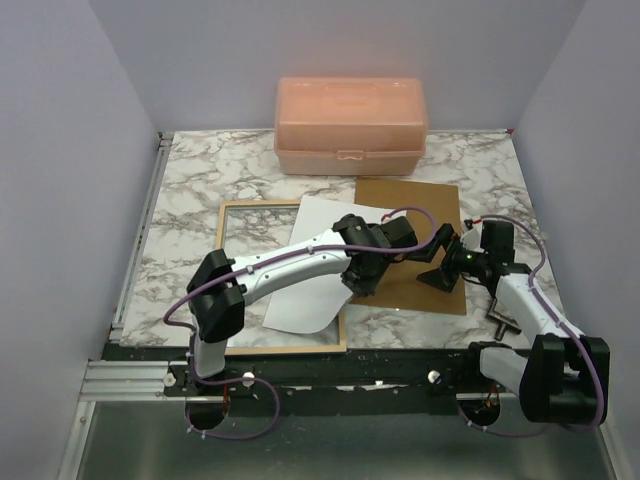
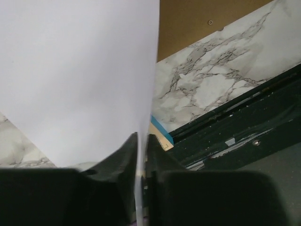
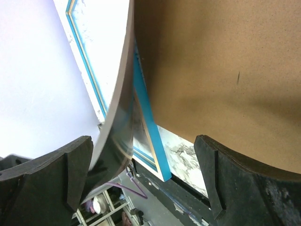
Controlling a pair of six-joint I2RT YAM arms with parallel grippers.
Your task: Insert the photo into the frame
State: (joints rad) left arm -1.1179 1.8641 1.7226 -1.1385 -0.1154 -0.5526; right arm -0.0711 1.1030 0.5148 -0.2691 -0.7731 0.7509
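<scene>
The photo (image 1: 322, 216) lies white back up, slanted across the right side of the frame (image 1: 290, 349), whose light wood rim faces up. My left gripper (image 1: 358, 282) is at the photo's right edge. In the left wrist view the sheet (image 2: 80, 80) runs edge-on between the two nearly closed fingers of my left gripper (image 2: 141, 139), above the frame's blue-sided corner (image 2: 161, 132). My right gripper (image 1: 437, 272) hovers open over the brown backing board (image 1: 410, 200). Its wrist view shows the photo's dark printed side (image 3: 115, 136) bowed up over the frame's blue rim (image 3: 148, 127); my right gripper (image 3: 143, 165) holds nothing.
A translucent orange lidded box (image 1: 350, 125) stands at the back of the marble table. The brown backing board (image 3: 225, 70) lies right of the frame, touching its right rim. The black mounting rail (image 1: 330, 375) runs along the near edge.
</scene>
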